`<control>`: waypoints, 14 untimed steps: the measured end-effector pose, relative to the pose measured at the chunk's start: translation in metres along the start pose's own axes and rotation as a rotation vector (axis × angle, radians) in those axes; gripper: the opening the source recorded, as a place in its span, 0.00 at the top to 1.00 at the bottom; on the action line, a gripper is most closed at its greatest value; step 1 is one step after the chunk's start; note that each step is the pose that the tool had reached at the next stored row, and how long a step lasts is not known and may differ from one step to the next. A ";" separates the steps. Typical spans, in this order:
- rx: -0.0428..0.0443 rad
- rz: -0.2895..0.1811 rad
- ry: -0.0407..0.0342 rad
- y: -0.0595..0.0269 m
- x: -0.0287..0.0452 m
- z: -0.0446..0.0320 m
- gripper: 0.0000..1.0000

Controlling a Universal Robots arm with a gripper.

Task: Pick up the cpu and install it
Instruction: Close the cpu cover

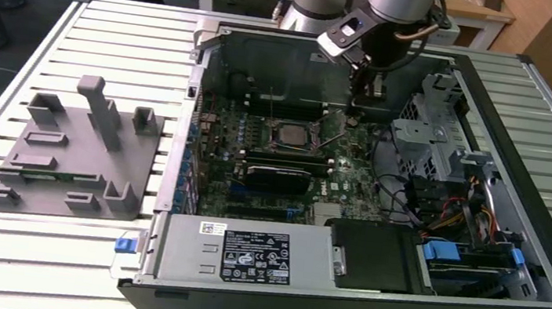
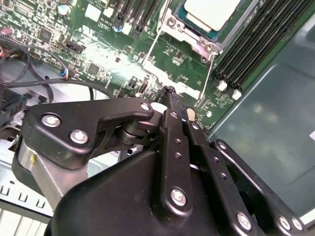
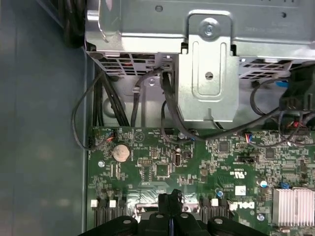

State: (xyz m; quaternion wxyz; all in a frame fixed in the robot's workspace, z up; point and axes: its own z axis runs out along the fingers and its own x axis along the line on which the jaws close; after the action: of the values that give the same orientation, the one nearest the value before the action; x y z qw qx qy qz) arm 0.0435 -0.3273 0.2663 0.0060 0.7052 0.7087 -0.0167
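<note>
The cpu (image 1: pixel 289 135) lies flat in the metal-framed socket in the middle of the motherboard, silver top up. The second wrist view shows the cpu (image 2: pixel 209 12) inside the socket frame, with thin wire levers (image 2: pixel 207 73) swung open, sticking out beyond the frame. My gripper (image 1: pixel 357 114) hangs inside the computer case, toward the exterior view's right of the socket and a little above the green board. Its black fingertips (image 2: pixel 170 92) meet at a point with nothing between them. In the first wrist view the gripper (image 3: pixel 170 196) hovers over the board's edge, near the memory slots.
The open computer case (image 1: pixel 537 258) lies on a slatted table. Inside are black memory sticks (image 1: pixel 281 159), a silver drive cage (image 1: pixel 435 142) with cables, and a power supply (image 1: pixel 242 253) at the front. A grey fixture plate (image 1: pixel 71 153) stands to the case's left in the exterior view.
</note>
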 end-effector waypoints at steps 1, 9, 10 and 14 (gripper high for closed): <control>0.0017 0.000 -0.0004 0.0014 0.0004 0.0008 0.89; 0.0040 0.000 -0.0023 0.0117 0.0013 0.0082 0.89; 0.0041 0.000 -0.0024 0.0117 0.0014 0.0100 0.89; 0.0041 0.000 -0.0022 0.0119 0.0016 0.0174 0.89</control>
State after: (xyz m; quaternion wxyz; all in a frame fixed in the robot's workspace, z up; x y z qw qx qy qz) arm 0.0552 -0.3262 0.2487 0.0054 0.7052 0.7087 -0.0189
